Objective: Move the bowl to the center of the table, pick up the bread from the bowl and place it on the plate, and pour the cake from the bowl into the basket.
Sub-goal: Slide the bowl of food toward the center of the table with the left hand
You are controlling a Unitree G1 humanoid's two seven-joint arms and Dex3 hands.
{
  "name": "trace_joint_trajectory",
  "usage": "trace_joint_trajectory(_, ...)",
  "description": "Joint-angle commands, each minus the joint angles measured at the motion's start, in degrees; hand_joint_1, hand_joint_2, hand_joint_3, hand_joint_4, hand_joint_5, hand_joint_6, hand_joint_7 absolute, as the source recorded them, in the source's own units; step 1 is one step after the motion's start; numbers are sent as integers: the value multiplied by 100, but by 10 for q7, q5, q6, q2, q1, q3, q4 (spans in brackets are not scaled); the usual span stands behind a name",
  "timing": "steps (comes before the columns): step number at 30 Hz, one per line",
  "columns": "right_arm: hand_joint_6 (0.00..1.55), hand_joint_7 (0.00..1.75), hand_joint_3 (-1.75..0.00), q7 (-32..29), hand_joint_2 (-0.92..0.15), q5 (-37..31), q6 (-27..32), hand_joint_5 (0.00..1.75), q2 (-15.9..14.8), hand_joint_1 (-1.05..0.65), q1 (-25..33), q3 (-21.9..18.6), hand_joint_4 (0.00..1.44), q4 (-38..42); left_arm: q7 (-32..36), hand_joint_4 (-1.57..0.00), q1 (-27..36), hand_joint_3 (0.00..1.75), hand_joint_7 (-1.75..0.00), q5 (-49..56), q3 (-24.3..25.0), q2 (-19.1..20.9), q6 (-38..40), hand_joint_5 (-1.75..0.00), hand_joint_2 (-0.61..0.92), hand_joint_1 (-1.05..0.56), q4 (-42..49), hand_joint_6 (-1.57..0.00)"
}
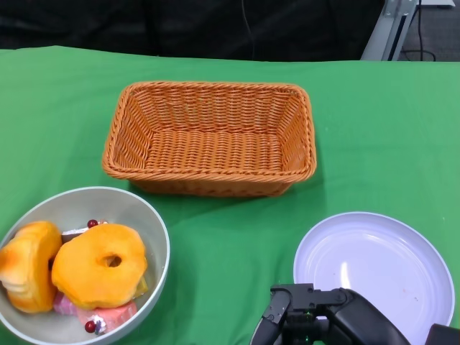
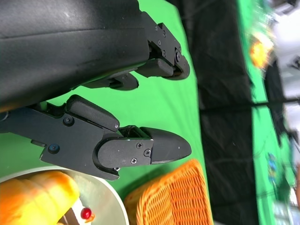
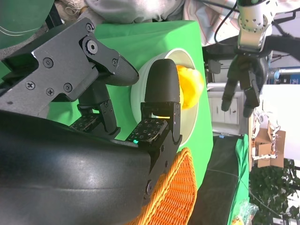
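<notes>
A: Where's the bowl (image 1: 147,215) rn?

B: Near-left corner of the green table (image 1: 374,115), well off center. Hasn't been shifted yet, I'd say. Two pieces of bread in it, a ring-shaped one (image 1: 99,266) on top and a rounder bun (image 1: 27,264) against the left wall. Pink cake (image 1: 108,316) w/ a red cherry tucked under them.

A: And the hands?

B: Right hand (image 1: 302,320) is low at the front edge, just beside the white plate (image 1: 381,266), fingers nearly closed, nothing in them. Left hand (image 2: 136,108) doesn't show from the head cam, but its wrist cam has it hovering by the bowl's rim, fingers spread, also holding nothing.

A: Basket (image 1: 210,140)?

B: Wicker one, mid-table toward the back, upright, apart from bowl and plate.

A: So what could go wrong?

B: Few things, imo. Bowl's close to the table edge and top-heavy w/ bread piled up; a clumsy grab on the rim could tip it or nudge it off. Drag it across the cloth and the fabric may bunch and pull the basket or plate along.

A: And later?

B: Ring bread sits right on the cake, so lifting it might drag the cake out too. Then the pour: if any bread's left in, it tumbles into the basket w/ the cake. Plate's also tight to the right hand, easy to bump.
</notes>
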Motion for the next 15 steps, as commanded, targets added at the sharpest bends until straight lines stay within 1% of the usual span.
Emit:
trace_joint_trajectory(1, 80, 111, -110, -1, -49, 3, -10, 156, 0, -9, 0, 1, 79, 5, 18, -30, -18, 56, -1, 12, -9, 10, 37, -2, 92, -71, 11, -27)
trace_joint_trajectory(4, 80, 111, -110, 0, -49, 3, -4, 156, -1, -10, -1, 1, 79, 4, 20, -27, -23, 55, 0, 8, -9, 7, 60, 0, 92, -71, 15, -26)
trace_joint_trajectory(8, 79, 111, -110, 2, -49, 0, -17, 156, -1, -8, -4, 2, 78, 12, 12, -25, -24, 58, 0, 35, -41, 24, 103, 0, 92, -73, 3, -22)
trace_joint_trajectory(12, 80, 111, -110, 2, -48, 1, -20, 157, 0, -10, -6, 2, 78, 18, 29, -28, -26, 58, -3, 50, -50, 21, 142, -2, 92, -74, -10, -27)
trace_joint_trajectory(15, 80, 111, -111, 2, -48, 1, -22, 157, 2, -8, -7, 3, 79, 21, 22, -28, -30, 58, -2, 49, -54, 22, 168, -1, 92, -72, -12, -27)
